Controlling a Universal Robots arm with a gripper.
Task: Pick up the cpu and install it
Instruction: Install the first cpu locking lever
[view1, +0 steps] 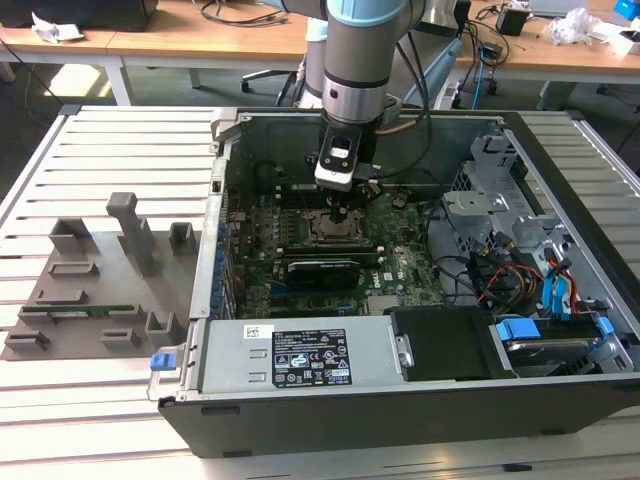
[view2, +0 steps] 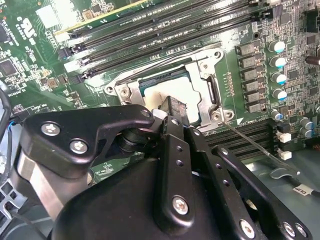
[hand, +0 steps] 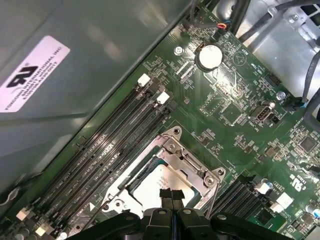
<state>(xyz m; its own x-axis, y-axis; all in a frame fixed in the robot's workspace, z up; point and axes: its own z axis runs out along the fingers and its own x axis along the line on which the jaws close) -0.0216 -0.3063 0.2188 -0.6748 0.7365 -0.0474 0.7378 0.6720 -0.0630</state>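
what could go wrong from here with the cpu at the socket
The end effector hangs right over the cpu in the socket; if the cpu sits skewed, pressing may damage it. The thin lever lies beside the socket, so the end effector could snag it.

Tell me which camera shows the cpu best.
The second wrist view: the cpu lies flat in the socket, its silvery top large. The first wrist view shows it partly behind the gripper. The exterior view shows little beyond the socket under the arm.

Silver-grey arm (view1: 355, 70) with pale-blue cap, black claw (view2: 172, 107) links studded with screws.
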